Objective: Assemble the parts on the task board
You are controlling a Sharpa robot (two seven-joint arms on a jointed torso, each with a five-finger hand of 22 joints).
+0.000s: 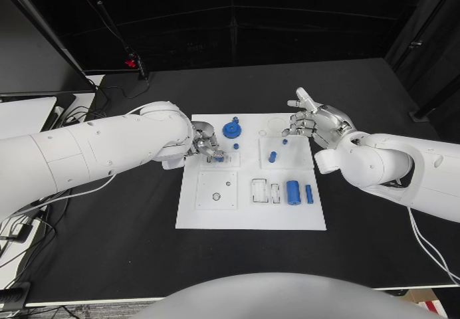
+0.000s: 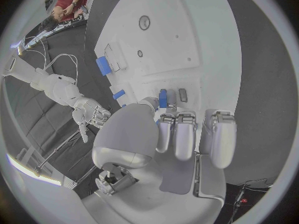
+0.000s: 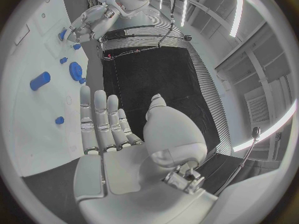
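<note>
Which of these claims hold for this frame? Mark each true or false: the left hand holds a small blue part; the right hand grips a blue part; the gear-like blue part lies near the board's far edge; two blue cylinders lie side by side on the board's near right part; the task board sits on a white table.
1. The left hand holds a small blue part: true, pinched at its fingertips over the task board.
2. The right hand grips a blue part: false, it is open and holds nothing.
3. The gear-like blue part lies near the board's far edge: true.
4. Two blue cylinders lie side by side on the near right part: true.
5. The board sits on a white table: false, the table is black.
</note>
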